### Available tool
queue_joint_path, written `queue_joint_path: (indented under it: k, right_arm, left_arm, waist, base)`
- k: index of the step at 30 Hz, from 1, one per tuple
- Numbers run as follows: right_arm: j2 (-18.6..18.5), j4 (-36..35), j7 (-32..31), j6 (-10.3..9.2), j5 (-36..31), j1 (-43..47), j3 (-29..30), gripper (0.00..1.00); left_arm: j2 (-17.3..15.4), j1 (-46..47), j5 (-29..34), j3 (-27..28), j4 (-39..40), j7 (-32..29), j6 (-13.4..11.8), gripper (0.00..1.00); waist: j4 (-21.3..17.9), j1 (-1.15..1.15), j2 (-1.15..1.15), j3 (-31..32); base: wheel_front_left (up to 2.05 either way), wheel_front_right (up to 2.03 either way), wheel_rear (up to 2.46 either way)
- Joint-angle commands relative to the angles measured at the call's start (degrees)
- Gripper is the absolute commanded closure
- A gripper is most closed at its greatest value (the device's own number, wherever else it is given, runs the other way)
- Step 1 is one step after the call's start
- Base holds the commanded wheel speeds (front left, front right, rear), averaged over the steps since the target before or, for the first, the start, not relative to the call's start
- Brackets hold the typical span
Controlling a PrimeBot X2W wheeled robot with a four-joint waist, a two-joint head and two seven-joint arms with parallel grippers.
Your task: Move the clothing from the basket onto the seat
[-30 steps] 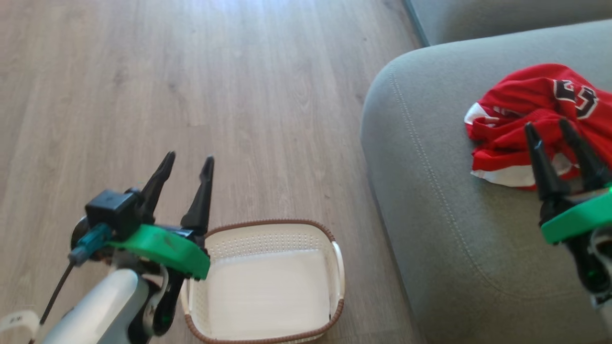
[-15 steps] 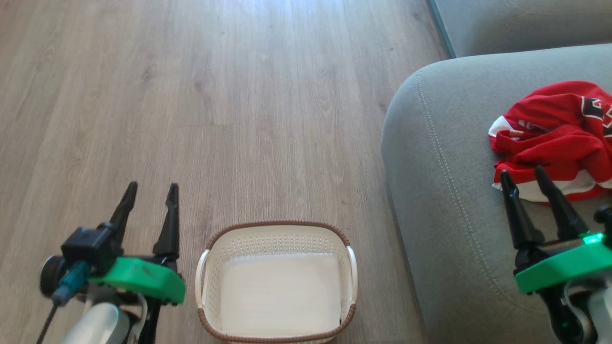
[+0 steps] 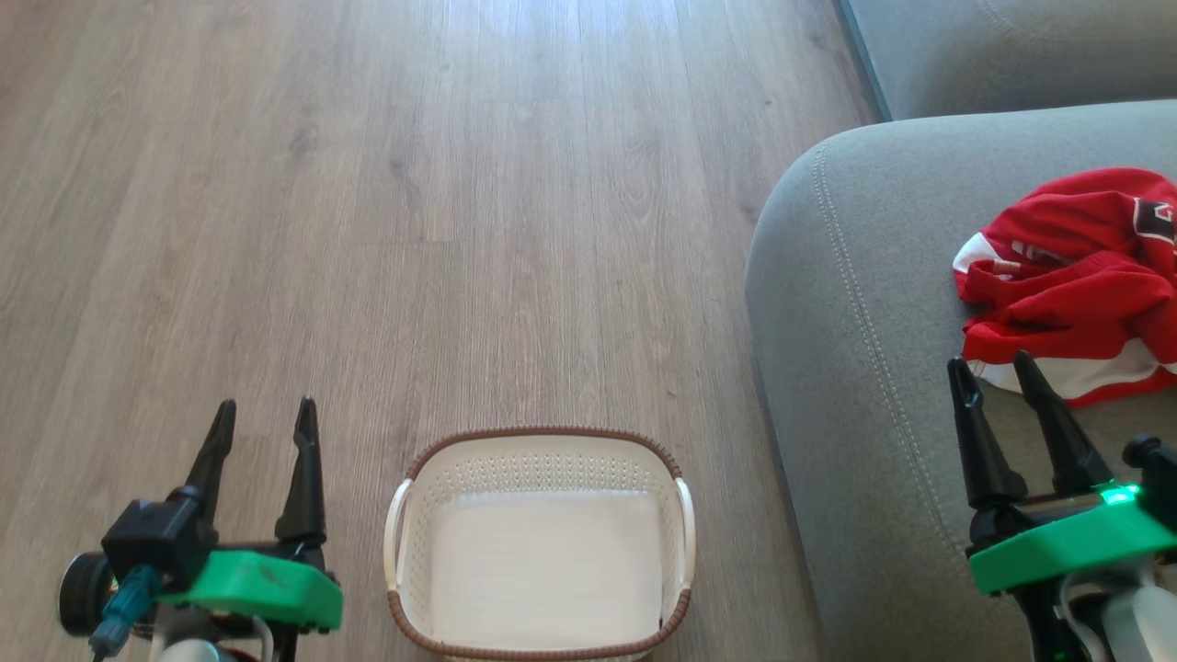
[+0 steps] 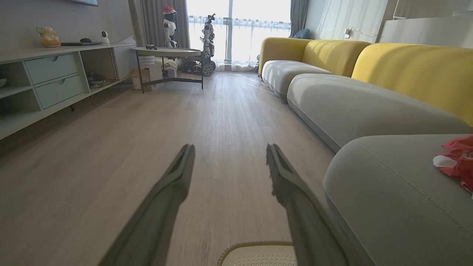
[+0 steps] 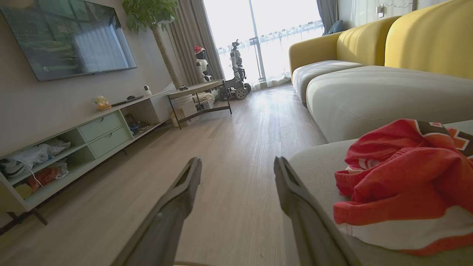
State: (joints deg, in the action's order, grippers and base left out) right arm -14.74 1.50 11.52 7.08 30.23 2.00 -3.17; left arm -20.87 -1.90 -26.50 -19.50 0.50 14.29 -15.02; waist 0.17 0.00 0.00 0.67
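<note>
The red clothing [image 3: 1076, 294] with white bands lies crumpled on the grey-green seat [image 3: 874, 349] at the right; it shows too in the right wrist view [image 5: 402, 184] and at the left wrist view's right edge [image 4: 458, 160]. The cream basket [image 3: 542, 542] with a brown rim stands on the floor at bottom centre with nothing in it. My right gripper [image 3: 991, 372] is open just in front of the garment, not touching it. My left gripper [image 3: 265, 414] is open over the floor left of the basket, holding nothing.
Wood floor [image 3: 414, 230] stretches ahead. A second grey cushion [image 3: 1011, 46] lies beyond the seat, with yellow backrests [image 4: 406, 70]. A low shelf unit [image 5: 74, 147], a side table [image 4: 166, 55] and a wall television [image 5: 70, 37] stand along the left side.
The camera view has shifted, so the basket and seat sit further right and lower. Both grippers have drawn back toward the bottom edge; the right one has come off the garment.
</note>
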Motion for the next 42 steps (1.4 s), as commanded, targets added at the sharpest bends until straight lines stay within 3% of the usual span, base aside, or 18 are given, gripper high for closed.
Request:
queue_joint_path:
  k: [1, 22, 42]
  right_arm:
    - [-0.81, -2.37, 0.65, 0.41, -0.77, -0.82, -0.88, 0.00]
    - [0.12, -1.93, 0.72, 0.41, -3.06, -0.41, -1.08, 0.00]
    - [0.58, -1.84, 0.00, 0.41, -3.11, -0.79, -1.61, 0.00]
  left_arm:
    - [-0.20, 1.79, 0.56, 3.39, 1.65, 0.71, 0.55, 0.00]
    - [5.54, 0.43, 4.01, 8.86, -2.42, 0.71, 7.90, 0.00]
    - [8.21, 0.28, 6.82, 11.98, -4.11, 0.71, 10.99, 0.00]
  waist:
    - [-0.01, 0.00, 0.00, -0.06]
    - [0.32, 0.00, 0.00, -0.24]
    - [-0.38, 0.00, 0.00, 0.19]
  base:
    - [0.00, 0.00, 0.00]
    - [0.00, 0.00, 0.00]
    - [0.00, 0.00, 0.00]
